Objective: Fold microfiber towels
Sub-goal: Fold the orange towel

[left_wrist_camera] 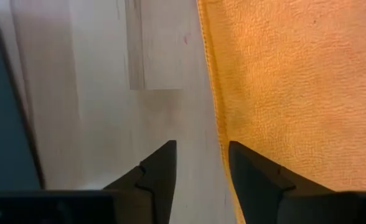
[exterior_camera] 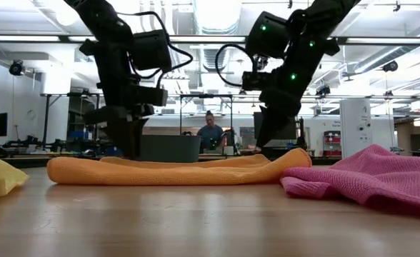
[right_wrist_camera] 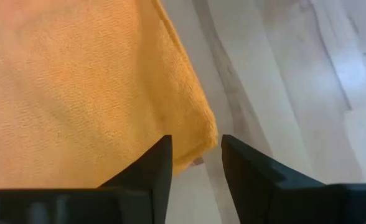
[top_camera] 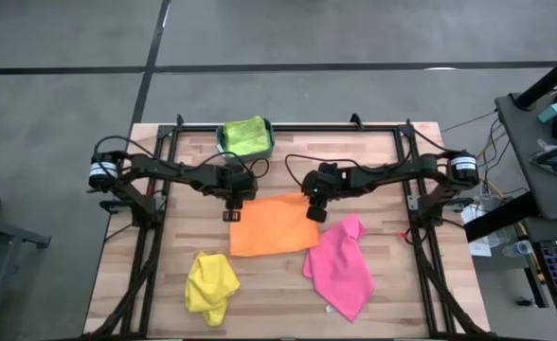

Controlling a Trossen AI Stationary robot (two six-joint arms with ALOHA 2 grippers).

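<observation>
The orange towel (top_camera: pixel 272 224) lies folded flat mid-table. The left gripper (left_wrist_camera: pixel 201 163) and right gripper (right_wrist_camera: pixel 196 152) hover over its far corners, fingers apart, holding nothing.

Bare wood open between the orange towel (top_camera: pixel 273 225) and the table's (top_camera: pixel 392 161) near edge, flanked by the yellow towel (top_camera: pixel 211 284) and pink towel (top_camera: pixel 341 265). Far side blocked by both arms and the bin (top_camera: pixel 244 137).
</observation>
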